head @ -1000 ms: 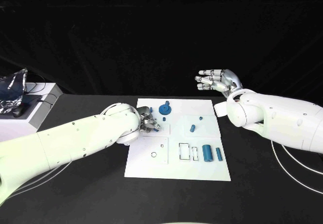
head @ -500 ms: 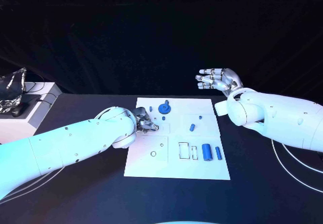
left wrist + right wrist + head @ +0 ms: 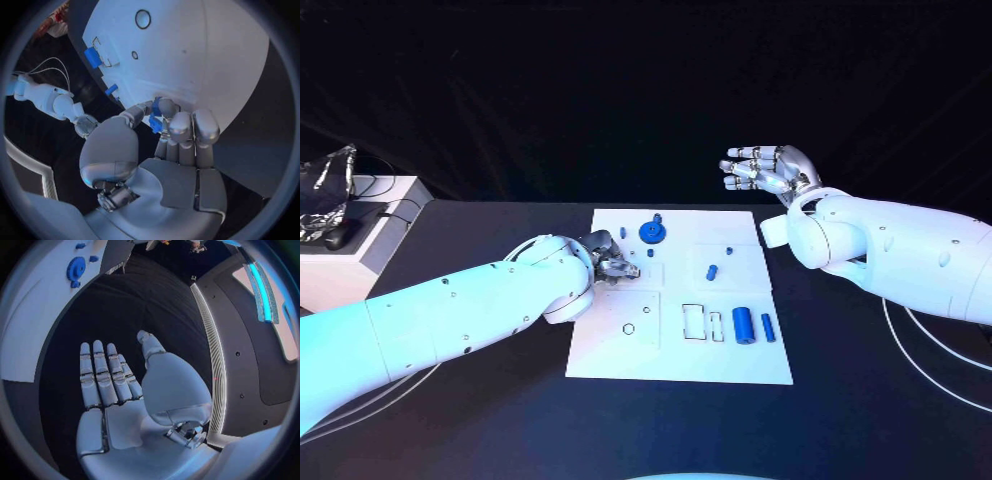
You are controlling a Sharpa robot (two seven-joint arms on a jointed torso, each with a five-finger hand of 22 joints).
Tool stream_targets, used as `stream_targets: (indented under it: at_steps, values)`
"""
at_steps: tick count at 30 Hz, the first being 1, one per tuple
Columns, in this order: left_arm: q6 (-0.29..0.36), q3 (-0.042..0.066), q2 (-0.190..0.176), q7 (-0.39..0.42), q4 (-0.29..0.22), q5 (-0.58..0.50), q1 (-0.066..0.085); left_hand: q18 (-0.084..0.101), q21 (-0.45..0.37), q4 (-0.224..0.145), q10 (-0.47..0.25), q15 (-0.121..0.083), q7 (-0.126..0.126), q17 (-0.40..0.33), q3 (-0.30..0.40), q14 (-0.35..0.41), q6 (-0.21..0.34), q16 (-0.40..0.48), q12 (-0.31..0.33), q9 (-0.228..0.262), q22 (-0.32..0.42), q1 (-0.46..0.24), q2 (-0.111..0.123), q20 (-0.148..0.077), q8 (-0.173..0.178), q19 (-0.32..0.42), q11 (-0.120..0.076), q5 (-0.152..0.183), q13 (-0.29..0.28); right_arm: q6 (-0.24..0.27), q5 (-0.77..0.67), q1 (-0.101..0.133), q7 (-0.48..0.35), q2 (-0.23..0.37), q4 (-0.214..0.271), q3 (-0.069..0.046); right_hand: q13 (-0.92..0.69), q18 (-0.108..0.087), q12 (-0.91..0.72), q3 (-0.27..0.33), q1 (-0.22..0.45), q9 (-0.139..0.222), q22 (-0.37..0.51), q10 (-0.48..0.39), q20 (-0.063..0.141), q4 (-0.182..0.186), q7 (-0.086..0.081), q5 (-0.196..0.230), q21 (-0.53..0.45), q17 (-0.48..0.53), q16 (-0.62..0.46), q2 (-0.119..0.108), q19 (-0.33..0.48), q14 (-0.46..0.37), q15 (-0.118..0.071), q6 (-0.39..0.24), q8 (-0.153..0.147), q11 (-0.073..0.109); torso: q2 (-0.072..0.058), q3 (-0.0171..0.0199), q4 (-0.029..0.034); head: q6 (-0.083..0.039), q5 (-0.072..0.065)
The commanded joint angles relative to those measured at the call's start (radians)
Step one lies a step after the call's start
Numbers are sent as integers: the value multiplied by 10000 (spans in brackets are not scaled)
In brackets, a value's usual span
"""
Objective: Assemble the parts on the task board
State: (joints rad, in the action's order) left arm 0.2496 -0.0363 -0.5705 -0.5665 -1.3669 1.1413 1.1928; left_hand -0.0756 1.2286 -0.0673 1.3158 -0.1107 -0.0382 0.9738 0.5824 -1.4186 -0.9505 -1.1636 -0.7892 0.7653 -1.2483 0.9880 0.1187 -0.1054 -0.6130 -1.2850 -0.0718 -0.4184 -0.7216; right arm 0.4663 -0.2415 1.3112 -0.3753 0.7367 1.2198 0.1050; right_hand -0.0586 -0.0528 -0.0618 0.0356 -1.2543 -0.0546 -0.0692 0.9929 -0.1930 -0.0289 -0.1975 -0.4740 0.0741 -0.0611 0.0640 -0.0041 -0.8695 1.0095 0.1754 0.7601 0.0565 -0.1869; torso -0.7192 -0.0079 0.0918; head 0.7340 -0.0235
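Currently, left hand pinches a small blue part above the task board; align squarely before pressing. Right hand hovers released.

White task board lies flat mid-table, small blue parts scattered on it.

1. The room around me is dark; my board stands out bright on the black desk.
2. Cool bluish light washes my arms.
3. My wrist views bend straight edges, with dark rims.
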Motion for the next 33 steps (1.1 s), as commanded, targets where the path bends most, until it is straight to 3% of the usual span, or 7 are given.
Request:
stream_targets:
  at_steps: [1, 10, 17, 21, 33]
  values:
    - [397, -15, 27, 184, -9, -67, -55, 96, -54, -727, 105, -77, 544, -8, 769, 9, -568, -10, 19, 55, -8, 226, -335, -25, -36, -54, -137, 39, -11, -168, -24, 0, -94, 6, 11, -5, 9, -141, 31, 35, 26, 11, 13, 45, 11, 47, -267, -39, -26, 14, -40, 78, 45, -36, -3, 25, -50, 8, -7, 3, 0, 16, -12]
    - [648, -7, 66, 281, -27, -22, -71, 99, -47, -718, 102, -80, 544, -19, 764, 12, -558, -18, 14, 56, -30, 221, -342, -29, -36, -70, -137, 49, -23, -182, -26, -2, -88, 5, 3, -5, 9, -140, 31, 31, 33, 10, 13, 49, 10, 53, -269, -42, -27, 14, -41, 88, 53, -43, -1, 32, -50, 8, 2, 6, 18, 53, -36]
    - [755, 7, 100, 357, -70, 34, -72, 99, -47, -718, 102, -80, 544, -19, 764, 12, -558, -18, 14, 56, -30, 221, -342, -29, -36, -70, -137, 49, -23, -190, -27, -5, -82, -3, -16, -5, 10, -138, 32, 33, 37, 11, 14, 51, 8, 55, -270, -43, -29, 15, -42, 85, 59, -47, 0, 28, -50, 6, -11, 6, -8, 43, -31]
    - [701, 10, 120, 365, -36, 45, -72, 101, -59, -712, 93, -82, 543, -53, 761, 20, -551, -38, 11, 60, -72, 225, -356, -36, -45, -88, -136, 66, -53, -194, -27, -6, -79, -7, -18, -5, 10, -138, 32, 33, 37, 11, 14, 51, 8, 55, -270, -43, -29, 15, -42, 85, 59, -47, 0, 28, -50, 6, -4, 18, 1, 66, -39]
    - [316, 5, 200, 327, 120, 45, -73, 108, -76, -701, 68, -76, 535, -96, 726, 31, -532, -35, 13, 58, -103, 246, -363, -37, -41, -91, -129, 85, -74, -210, -28, -7, -60, -4, -18, -5, 9, -136, 31, 38, 45, 11, 13, 54, 7, 57, -276, -42, -28, 14, -41, 82, 67, -49, -1, 22, -50, 7, -2, -1, 2, 105, -68]
